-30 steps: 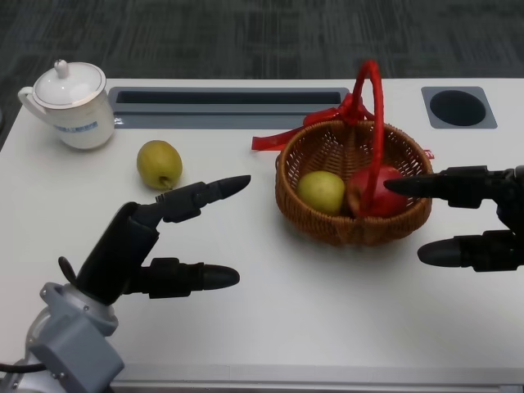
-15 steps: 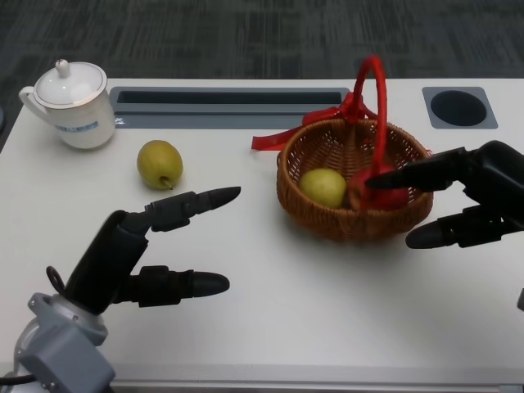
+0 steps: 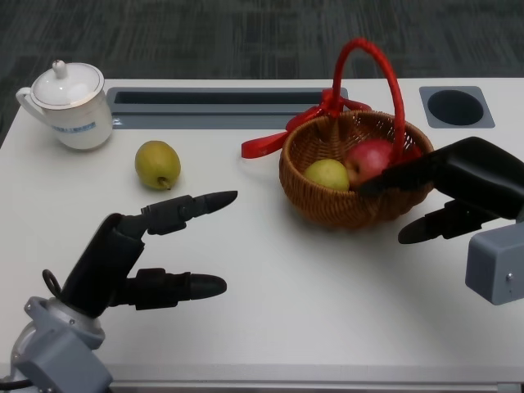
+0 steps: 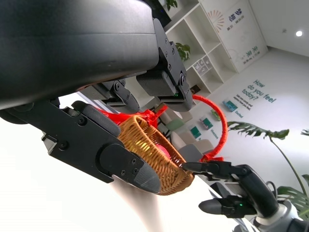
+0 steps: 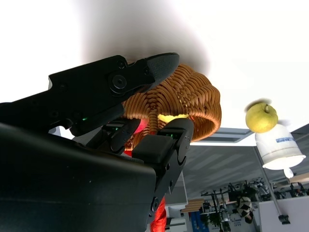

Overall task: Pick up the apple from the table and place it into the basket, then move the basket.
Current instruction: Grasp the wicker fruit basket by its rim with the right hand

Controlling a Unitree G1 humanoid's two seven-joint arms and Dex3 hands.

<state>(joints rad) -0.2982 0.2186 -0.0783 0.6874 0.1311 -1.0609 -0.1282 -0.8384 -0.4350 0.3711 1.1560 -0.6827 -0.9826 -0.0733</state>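
The red apple (image 3: pixel 370 157) lies inside the wicker basket (image 3: pixel 327 201) beside a yellow-green fruit (image 3: pixel 327 174). The basket has a red handle (image 3: pixel 391 78) and stands right of the table's centre, leaning a little. My right hand (image 3: pixel 458 192) straddles the basket's right rim: one finger reaches over the rim beside the apple, another lies low outside the wall. In the right wrist view the fingers (image 5: pixel 159 65) straddle the basket (image 5: pixel 198 99) wall. My left hand (image 3: pixel 139 254) hovers open over the near left of the table, holding nothing.
A yellow pear (image 3: pixel 157 164) lies on the table at left. A white lidded teapot (image 3: pixel 70 102) stands at the far left corner. A long grey slot (image 3: pixel 221 98) and a round grommet (image 3: pixel 457 106) sit along the far edge. A red ribbon (image 3: pixel 262 146) trails from the basket.
My right hand has closed in on the basket's rim; the basket has tipped and shifted, its handle top swinging up and left. The apple shows more. My left hand has sunk slightly nearer.
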